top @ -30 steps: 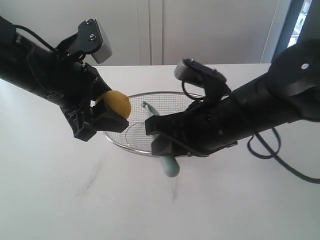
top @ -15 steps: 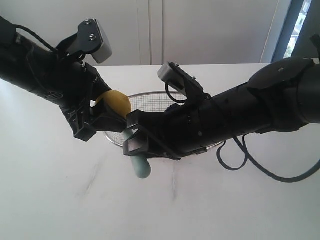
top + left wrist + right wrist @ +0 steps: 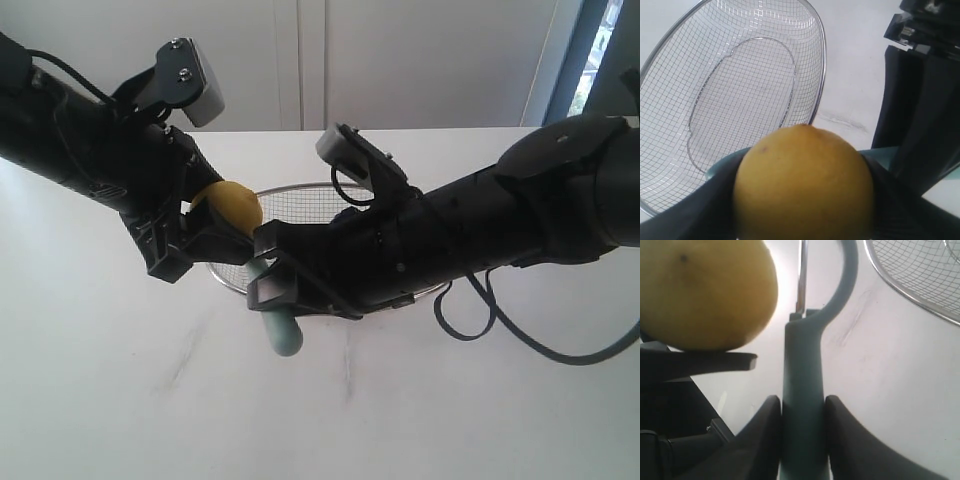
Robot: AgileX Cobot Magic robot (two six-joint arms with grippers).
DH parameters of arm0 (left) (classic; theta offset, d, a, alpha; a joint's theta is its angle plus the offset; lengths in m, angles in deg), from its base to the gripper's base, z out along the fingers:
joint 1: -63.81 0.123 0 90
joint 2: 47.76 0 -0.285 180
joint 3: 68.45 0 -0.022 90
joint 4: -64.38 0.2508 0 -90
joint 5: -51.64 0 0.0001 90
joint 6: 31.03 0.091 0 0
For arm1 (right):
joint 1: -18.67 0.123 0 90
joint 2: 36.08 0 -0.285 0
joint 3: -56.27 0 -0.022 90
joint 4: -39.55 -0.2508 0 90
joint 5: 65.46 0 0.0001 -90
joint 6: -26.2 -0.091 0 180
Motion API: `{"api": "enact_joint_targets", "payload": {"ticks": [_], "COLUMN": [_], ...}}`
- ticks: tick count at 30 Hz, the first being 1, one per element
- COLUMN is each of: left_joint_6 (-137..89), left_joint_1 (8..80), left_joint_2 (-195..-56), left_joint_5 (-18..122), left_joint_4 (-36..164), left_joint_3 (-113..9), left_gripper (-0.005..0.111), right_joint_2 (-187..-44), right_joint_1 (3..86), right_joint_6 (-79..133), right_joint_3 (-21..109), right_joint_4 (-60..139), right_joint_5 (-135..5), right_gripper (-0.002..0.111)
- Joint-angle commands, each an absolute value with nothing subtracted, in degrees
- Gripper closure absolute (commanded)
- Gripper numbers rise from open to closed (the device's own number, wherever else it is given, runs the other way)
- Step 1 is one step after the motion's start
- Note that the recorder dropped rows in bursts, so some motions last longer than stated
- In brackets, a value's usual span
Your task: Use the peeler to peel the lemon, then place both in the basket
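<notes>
My left gripper (image 3: 205, 235) is shut on the yellow lemon (image 3: 229, 206), holding it in the air by the left rim of the wire basket (image 3: 330, 190). In the left wrist view the lemon (image 3: 804, 185) fills the space between the dark fingers, with the basket (image 3: 730, 90) beyond it. My right gripper (image 3: 268, 285) is shut on the teal peeler (image 3: 282, 335); its handle end hangs below the fingers. The right wrist view shows the peeler handle (image 3: 804, 405) clamped between both pads, its hooked blade head (image 3: 840, 285) standing just beside the lemon (image 3: 705, 290).
The white tabletop (image 3: 150, 400) spreads out below both arms. A loose black cable (image 3: 500, 310) droops from the right arm over the table. White cabinet doors (image 3: 400, 60) stand behind.
The right arm swung left across the basket with the peeler, bringing it next to the lemon, then held still over the last half second. The left arm and lemon stayed put.
</notes>
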State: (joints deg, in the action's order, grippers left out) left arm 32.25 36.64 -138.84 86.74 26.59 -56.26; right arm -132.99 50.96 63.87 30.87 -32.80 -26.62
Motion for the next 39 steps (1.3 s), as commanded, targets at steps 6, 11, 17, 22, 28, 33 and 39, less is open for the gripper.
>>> {"api": "enact_joint_targets", "payload": {"ticks": [6, 11, 17, 22, 28, 33, 39], "left_joint_6": [31.7, 31.7, 31.7, 31.7, 31.7, 31.7, 31.7], "left_joint_1": [36.3, 36.3, 36.3, 36.3, 36.3, 36.3, 36.3], "left_joint_2": [-138.1, -138.1, -138.1, -138.1, -138.1, -138.1, -138.1], "left_joint_5": [87.7, 87.7, 87.7, 88.2, 88.3, 88.2, 88.8], "left_joint_4": [25.2, 25.2, 25.2, 25.3, 25.3, 25.3, 25.3], "left_joint_3": [-55.9, -55.9, -55.9, -55.9, -55.9, -55.9, -55.9], "left_gripper": [0.107, 0.107, 0.107, 0.107, 0.107, 0.107, 0.107], "right_joint_2": [-131.1, -128.5, -121.5, -116.5, -110.2, -108.4, -110.0], "right_joint_1": [47.1, 45.9, 45.9, 45.9, 45.9, 45.9, 45.9], "right_joint_6": [64.3, 64.3, 62.8, 56.3, 46.1, 38.9, 36.2], "right_joint_3": [30.7, 30.7, 30.7, 30.7, 30.7, 30.7, 28.6], "right_joint_4": [-32.5, -32.2, -29.8, -21.3, -9.0, -0.1, 3.6], "right_joint_5": [-24.3, -24.3, -24.4, -25.0, -25.4, -26.2, -29.4], "right_gripper": [0.108, 0.108, 0.108, 0.108, 0.108, 0.108, 0.108]}}
